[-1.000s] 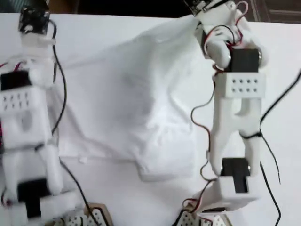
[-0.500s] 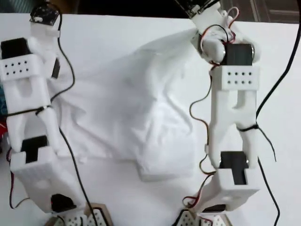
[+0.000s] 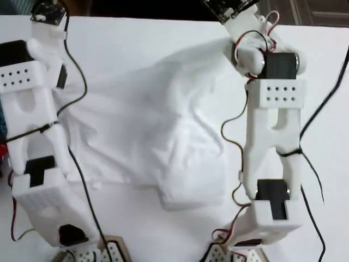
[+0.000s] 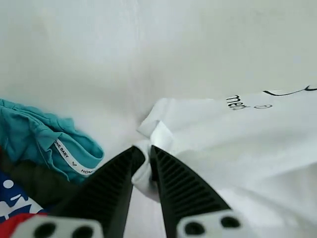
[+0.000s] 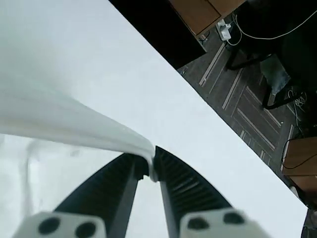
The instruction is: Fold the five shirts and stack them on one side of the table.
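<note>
In the high view much is covered. The left arm (image 3: 32, 136) at 9 o'clock and the right arm (image 3: 272, 136) at 3 o'clock lie over both side edges of the white shirt (image 3: 147, 125). Each arm's fingertips sit beneath its own wrist, and the right wrist is cut by the frame at 1 o'clock. White on white, we find the shirt's outline against the table (image 3: 136, 33) hard to trace, and we cannot pick out sleeves or collar.

The left gripper (image 4: 143, 151) is pinched on a bunched corner of the shirt's edge, its jaws nearly meeting with the cloth between them. Near it lies a teal garment (image 4: 44, 141) with a white label strip. Next to that is dark, blue and red cloth (image 4: 15, 198), cut off by the frame. Small dark print on the shirt runs partly out of frame.

The right gripper (image 5: 148, 171) is pressed together on another corner of the same shirt, held off the table. From there the cloth stretches away as a taut, smooth sheet.

The shirt is thin, soft cloth spread across the table's middle. It is rumpled into shallow ridges, with a thicker, doubled lobe toward 6 o'clock. The fingers (image 4: 183, 188) are black plastic, ribbed on their inner faces. The arm shells are white and boxy, strung with red and black wires (image 3: 73, 98).
</note>
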